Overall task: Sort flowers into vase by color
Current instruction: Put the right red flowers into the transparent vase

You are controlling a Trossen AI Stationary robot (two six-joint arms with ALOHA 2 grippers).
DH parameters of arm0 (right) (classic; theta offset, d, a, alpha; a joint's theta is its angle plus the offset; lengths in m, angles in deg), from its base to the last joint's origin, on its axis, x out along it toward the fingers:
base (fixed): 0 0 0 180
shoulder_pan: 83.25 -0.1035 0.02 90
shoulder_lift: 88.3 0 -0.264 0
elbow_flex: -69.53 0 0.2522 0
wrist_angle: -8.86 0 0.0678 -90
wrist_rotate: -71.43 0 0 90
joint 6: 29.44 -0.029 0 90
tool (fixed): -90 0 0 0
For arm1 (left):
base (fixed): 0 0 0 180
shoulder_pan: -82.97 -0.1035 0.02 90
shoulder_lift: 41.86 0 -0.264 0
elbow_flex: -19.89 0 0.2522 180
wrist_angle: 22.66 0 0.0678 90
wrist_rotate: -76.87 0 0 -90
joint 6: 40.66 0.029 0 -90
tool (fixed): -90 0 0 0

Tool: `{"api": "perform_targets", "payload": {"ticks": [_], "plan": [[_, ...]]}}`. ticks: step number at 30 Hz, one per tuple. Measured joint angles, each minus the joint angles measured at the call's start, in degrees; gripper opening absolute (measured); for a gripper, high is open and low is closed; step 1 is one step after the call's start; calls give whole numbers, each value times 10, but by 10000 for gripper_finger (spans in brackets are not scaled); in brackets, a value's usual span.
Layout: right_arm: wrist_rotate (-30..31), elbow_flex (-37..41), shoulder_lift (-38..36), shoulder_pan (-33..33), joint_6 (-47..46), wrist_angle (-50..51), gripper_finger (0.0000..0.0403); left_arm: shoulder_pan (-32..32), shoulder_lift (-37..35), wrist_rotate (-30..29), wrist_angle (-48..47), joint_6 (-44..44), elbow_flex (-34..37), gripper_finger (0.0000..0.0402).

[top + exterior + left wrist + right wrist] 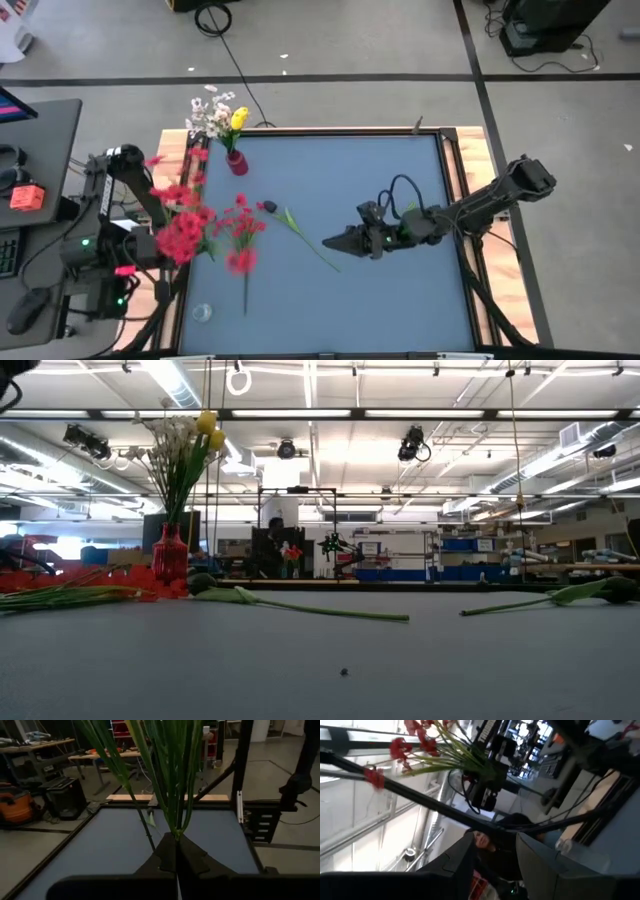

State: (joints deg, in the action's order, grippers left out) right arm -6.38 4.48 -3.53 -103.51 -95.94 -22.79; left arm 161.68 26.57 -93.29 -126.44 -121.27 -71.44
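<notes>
We see a blue-grey worktop (380, 290) with a wood-edged frame on a grey floor (330, 40) crossed by dark tape lines, cables trailing; a dark desk (40, 130) on the left with an orange object (27, 196); long ceiling strip lights (300, 413), benches and blue bins (470, 545) behind

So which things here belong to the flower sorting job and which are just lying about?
Job:
- red vase with white and yellow flowers
- red sprays, stems in the shut left pincer
- red flowers on the table
- dark-bud flower
- open right pincer

Lying about:
- orange box
- cable
</notes>
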Motion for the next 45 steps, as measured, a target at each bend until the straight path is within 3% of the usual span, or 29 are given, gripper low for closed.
{"api": "perform_targets", "payload": {"ticks": [6,18,22,32,35,40,42,45], "plan": [[-14,0,0,22,-9,-13,153,59,-56,0,39,-25,67,1],[89,-36,80,-12,-66,-26,153,216,-102,-33,196,-56,213,0],[94,-68,119,-14,-92,-26,153,256,-103,-62,257,-44,239,0],[86,-118,183,-11,-133,-26,153,262,-99,-98,335,12,257,0],[79,-128,183,-14,-98,-27,153,251,-100,-99,366,59,257,0],[46,-169,183,-24,45,-35,153,246,-101,-95,390,97,253,0],[46,-186,182,-27,88,-25,153,246,-101,-93,391,107,235,0],[45,-201,182,-27,141,-15,153,246,-101,-95,393,190,188,0]]}}
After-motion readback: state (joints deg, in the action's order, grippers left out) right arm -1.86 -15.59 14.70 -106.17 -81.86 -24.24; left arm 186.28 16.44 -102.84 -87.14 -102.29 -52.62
